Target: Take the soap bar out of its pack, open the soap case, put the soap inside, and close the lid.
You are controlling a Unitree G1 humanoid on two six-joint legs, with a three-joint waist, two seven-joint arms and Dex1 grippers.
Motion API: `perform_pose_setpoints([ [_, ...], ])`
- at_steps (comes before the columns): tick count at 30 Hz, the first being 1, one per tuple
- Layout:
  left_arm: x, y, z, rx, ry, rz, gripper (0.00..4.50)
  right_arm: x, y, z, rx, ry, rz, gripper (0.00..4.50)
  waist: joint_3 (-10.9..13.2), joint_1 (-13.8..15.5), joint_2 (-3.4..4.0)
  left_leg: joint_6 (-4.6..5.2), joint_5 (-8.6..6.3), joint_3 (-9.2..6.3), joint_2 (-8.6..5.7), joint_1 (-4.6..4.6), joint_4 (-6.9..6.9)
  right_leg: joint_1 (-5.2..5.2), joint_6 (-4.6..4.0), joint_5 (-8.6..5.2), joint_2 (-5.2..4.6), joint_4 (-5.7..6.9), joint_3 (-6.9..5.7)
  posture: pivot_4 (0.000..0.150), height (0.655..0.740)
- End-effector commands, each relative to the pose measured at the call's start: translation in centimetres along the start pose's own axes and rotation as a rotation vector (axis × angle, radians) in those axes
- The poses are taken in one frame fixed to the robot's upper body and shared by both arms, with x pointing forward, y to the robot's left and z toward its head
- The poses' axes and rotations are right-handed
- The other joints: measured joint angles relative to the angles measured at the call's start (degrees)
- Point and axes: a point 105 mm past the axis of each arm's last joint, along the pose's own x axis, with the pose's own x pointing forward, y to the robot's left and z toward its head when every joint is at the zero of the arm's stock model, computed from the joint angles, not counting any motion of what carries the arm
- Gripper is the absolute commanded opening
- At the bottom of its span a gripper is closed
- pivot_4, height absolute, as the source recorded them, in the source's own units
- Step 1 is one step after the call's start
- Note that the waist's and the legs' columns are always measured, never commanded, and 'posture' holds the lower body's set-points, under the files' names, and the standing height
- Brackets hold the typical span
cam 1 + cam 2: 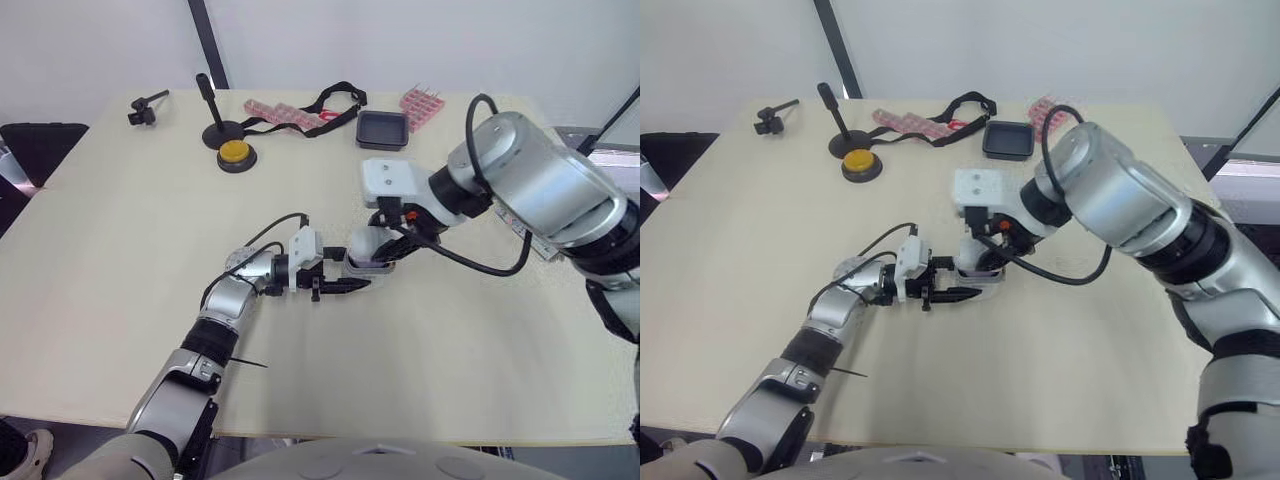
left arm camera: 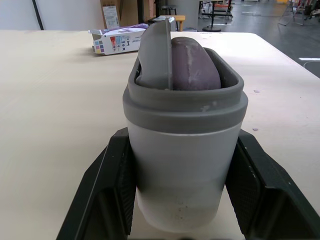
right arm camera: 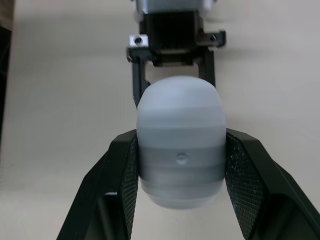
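The soap case is a translucent grey tub with a darker grey rim. It is held above the table at its middle. A purple soap bar sticks up out of it, and a grey piece leans beside the soap. My left gripper reaches in from the left, shut on the case's lower part, its fingers pressed on both sides. My right gripper comes from the right and above, shut on the case's lid. The opened soap pack lies on the table behind.
Along the far edge lie a yellow button, a black post on a round base, a small black clamp, a black strap, pink blister packs and a black tray.
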Motion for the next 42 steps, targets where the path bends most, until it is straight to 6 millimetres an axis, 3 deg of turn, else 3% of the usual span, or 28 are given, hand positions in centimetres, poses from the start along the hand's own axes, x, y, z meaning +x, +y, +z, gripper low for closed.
perform_pose_setpoints([
  [1, -0.1, 0.0, 0.2, 0.018, -0.001, 0.004, 1.94, -0.6, 0.0, 0.6, -0.024, 0.002, -0.027, 1.95, 0.0, 0.1, -0.01, -0.13, 0.06, -0.01, 0.01, -0.01, 0.00, 0.00, 0.14, 0.08, 0.00, -0.01, 0.00, 0.150, 0.7291],
  [11, -0.1, 0.0, 0.0, 0.015, 0.000, 0.010, 1.94, 0.0, -0.2, -1.0, 0.026, 0.049, -0.034, 1.95, 0.0, 0.0, -0.01, -0.24, 0.10, -0.01, -0.01, -0.01, -0.03, 0.04, 0.21, 0.12, 0.02, -0.02, 0.01, 0.150, 0.7291],
  [42, -0.2, -0.4, 0.0, 0.020, -0.007, 0.011, 1.94, 2.3, -0.2, -1.8, 0.057, 0.060, -0.006, 1.95, 0.0, 0.0, -0.01, -0.30, 0.09, -0.01, -0.01, -0.01, -0.09, 0.23, 0.22, 0.12, 0.01, -0.06, 0.00, 0.150, 0.7291],
])
